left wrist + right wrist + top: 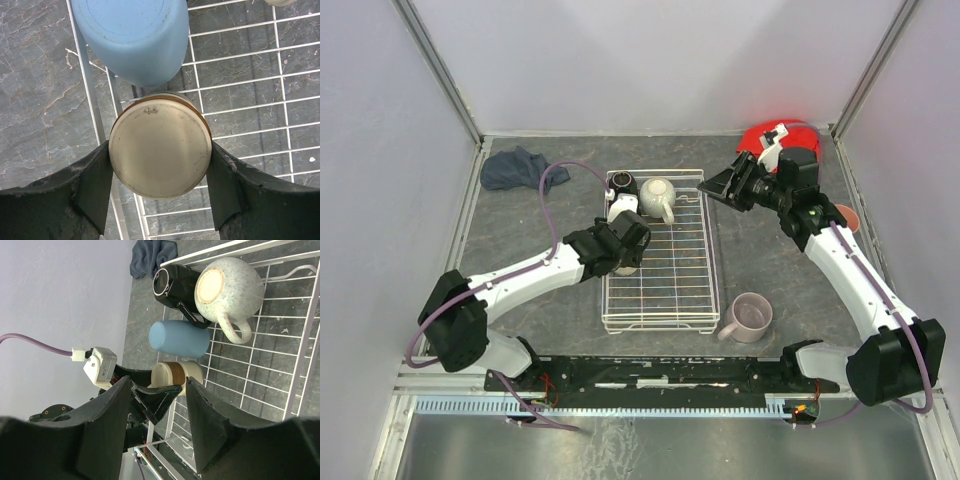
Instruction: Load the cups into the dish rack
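The white wire dish rack [665, 290] lies mid-table. A black mug [622, 183] and a cream mug [658, 197] sit upside down at its far end. In the right wrist view a blue tumbler [179, 338] lies next to them. My left gripper [620, 250] is shut on a pale steel tumbler with a brown band [160, 147], held base-up over the rack's left edge just short of the blue tumbler [132, 35]. My right gripper [725, 185] is open and empty, beside the rack's far right corner. A mauve-pink mug [750, 317] and a salmon-orange tumbler [847, 217] stand on the table.
A round red object [790, 140] lies at the back right behind my right arm. A dark blue cloth [515, 168] lies at the back left. Grey walls enclose the table on three sides.
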Available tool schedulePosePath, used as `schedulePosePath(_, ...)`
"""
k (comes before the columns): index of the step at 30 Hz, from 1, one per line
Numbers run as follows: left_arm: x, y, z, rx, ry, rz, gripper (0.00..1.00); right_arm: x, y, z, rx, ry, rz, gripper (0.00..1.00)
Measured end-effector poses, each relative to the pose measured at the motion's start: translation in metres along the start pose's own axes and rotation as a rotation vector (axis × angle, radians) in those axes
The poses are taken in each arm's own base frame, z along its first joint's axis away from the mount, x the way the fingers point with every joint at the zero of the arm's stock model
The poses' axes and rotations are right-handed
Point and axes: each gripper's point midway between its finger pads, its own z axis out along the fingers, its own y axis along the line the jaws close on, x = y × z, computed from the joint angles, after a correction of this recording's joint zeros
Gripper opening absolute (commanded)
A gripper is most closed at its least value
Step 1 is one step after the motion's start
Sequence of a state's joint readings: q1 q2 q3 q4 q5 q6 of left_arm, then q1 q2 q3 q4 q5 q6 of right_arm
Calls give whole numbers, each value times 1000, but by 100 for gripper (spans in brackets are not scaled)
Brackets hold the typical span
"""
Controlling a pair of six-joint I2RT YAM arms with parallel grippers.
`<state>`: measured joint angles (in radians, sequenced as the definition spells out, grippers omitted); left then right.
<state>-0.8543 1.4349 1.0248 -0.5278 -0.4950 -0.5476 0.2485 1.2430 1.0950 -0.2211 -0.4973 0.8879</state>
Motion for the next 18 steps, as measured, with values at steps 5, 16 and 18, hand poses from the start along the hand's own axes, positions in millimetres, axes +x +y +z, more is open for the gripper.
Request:
schedulePosePath(5, 0, 0, 0, -6, 14, 8, 73, 1, -2, 0, 4, 5, 1, 56)
schedulePosePath(16, -8, -1, -9, -4, 24, 11, 93, 4, -6, 5, 7, 28, 10, 59)
schedulePosePath(18, -10, -1, -11, -3, 22, 10, 94, 4, -6, 5, 8, 28, 7, 59)
